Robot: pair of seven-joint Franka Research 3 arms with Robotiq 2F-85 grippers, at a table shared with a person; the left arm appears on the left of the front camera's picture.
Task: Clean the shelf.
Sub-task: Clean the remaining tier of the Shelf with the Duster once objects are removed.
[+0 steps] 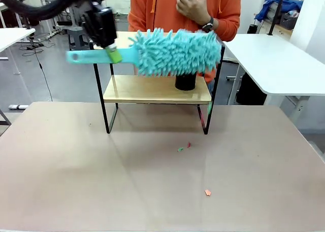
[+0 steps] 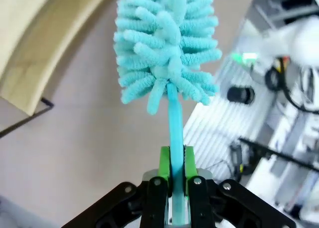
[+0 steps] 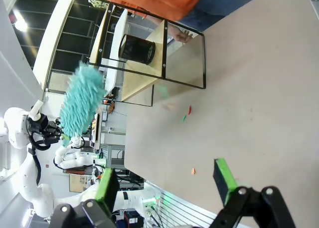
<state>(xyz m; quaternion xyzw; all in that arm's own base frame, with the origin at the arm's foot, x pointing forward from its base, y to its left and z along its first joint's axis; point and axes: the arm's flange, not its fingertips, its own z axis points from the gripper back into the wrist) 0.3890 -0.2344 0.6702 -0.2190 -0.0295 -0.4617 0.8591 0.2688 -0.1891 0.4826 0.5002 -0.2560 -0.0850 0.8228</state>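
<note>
Left hand (image 1: 109, 52) (image 2: 173, 163) clenched on the handle of a teal duster (image 1: 177, 52) (image 2: 167, 43) (image 3: 82, 101). The fluffy head sticks out past its fingertips, level with the top board of the shelf (image 1: 152, 92) (image 2: 45, 43) (image 3: 149, 83). The shelf stands on the table (image 1: 152, 191) just beyond this hand; contact between head and board can't be told. Black cup (image 1: 186, 82) (image 3: 137, 48) on the lower board, below the duster head. Right hand (image 3: 164, 180) released, nothing between its fingers, table and small scraps (image 1: 184, 147) ahead of it, shelf farther off. Person's hand (image 1: 195, 8) behind the shelf.
</note>
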